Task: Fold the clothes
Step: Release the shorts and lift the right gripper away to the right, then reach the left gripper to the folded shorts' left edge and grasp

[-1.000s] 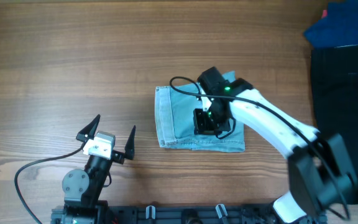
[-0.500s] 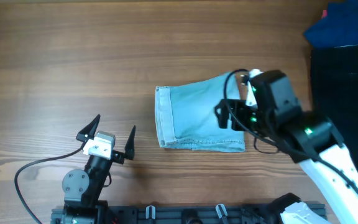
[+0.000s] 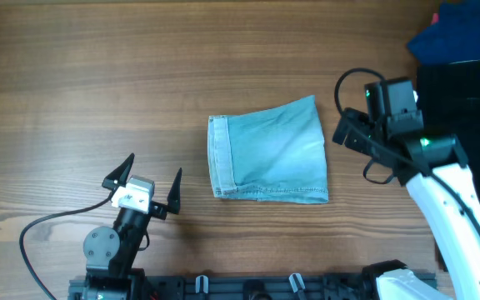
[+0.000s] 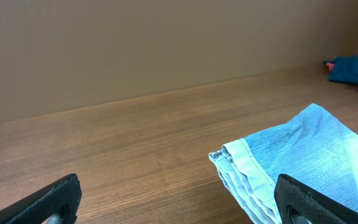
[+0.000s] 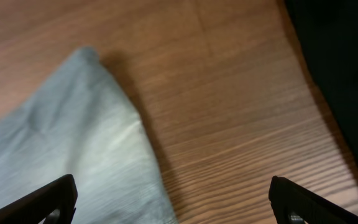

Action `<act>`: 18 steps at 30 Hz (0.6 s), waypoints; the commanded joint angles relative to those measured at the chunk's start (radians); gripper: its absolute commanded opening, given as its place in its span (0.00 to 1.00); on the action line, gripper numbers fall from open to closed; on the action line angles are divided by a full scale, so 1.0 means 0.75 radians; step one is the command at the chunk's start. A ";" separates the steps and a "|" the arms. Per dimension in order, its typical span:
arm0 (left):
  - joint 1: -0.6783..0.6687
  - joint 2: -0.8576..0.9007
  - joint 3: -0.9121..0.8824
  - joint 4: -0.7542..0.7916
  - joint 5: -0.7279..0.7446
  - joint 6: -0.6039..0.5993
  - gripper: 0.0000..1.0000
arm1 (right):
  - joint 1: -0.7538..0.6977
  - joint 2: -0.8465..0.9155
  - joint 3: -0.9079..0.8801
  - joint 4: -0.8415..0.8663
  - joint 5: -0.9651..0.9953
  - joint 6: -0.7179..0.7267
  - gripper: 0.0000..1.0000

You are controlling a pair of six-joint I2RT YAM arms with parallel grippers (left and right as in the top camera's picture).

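A light-blue denim garment (image 3: 269, 154) lies folded into a rough rectangle in the middle of the wooden table, its stacked waistband edges on the left. The left wrist view shows those layered edges (image 4: 241, 171). My right gripper (image 3: 346, 133) hovers open just off the garment's right edge, holding nothing; in its wrist view the denim (image 5: 73, 143) fills the lower left. My left gripper (image 3: 152, 178) rests open near the table's front left, well apart from the garment, with bare wood between its fingers (image 4: 61, 196).
A dark blue cloth (image 3: 461, 29) lies bunched at the far right corner, also seen in the left wrist view (image 4: 353, 65). A black cloth (image 3: 465, 108) covers the table's right side, close to the right arm (image 5: 340, 74).
My right gripper has opened, let go of the denim and pulled back to the right, off the garment. The garment now lies flat and folded. The left arm has not moved.
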 commanded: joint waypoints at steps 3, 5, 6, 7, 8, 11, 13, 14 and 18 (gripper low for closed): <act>0.008 -0.012 -0.007 -0.006 0.012 0.016 1.00 | -0.020 0.156 0.022 -0.004 0.021 -0.053 1.00; 0.008 -0.012 -0.007 -0.006 0.012 0.016 1.00 | -0.020 0.197 0.022 -0.003 0.022 -0.053 1.00; 0.008 -0.012 -0.007 -0.006 0.012 0.016 1.00 | -0.020 0.221 0.022 0.008 0.022 -0.053 1.00; 0.008 -0.012 -0.007 -0.006 0.012 0.016 1.00 | -0.020 0.240 0.022 0.027 0.022 -0.053 1.00; 0.008 -0.012 -0.007 -0.006 0.012 0.016 1.00 | -0.020 0.255 0.022 0.046 0.022 -0.053 0.99; 0.008 -0.012 -0.007 -0.006 0.012 0.016 1.00 | -0.020 0.293 0.022 0.076 0.033 -0.055 1.00; 0.008 -0.012 -0.007 -0.006 0.012 0.016 1.00 | -0.020 0.297 0.022 0.136 0.033 -0.054 1.00; 0.008 -0.012 -0.007 -0.005 0.012 0.017 1.00 | -0.020 0.297 0.022 0.158 0.032 -0.054 1.00; 0.008 -0.012 -0.007 -0.005 0.012 0.016 1.00 | -0.020 0.297 0.022 0.227 0.032 -0.053 1.00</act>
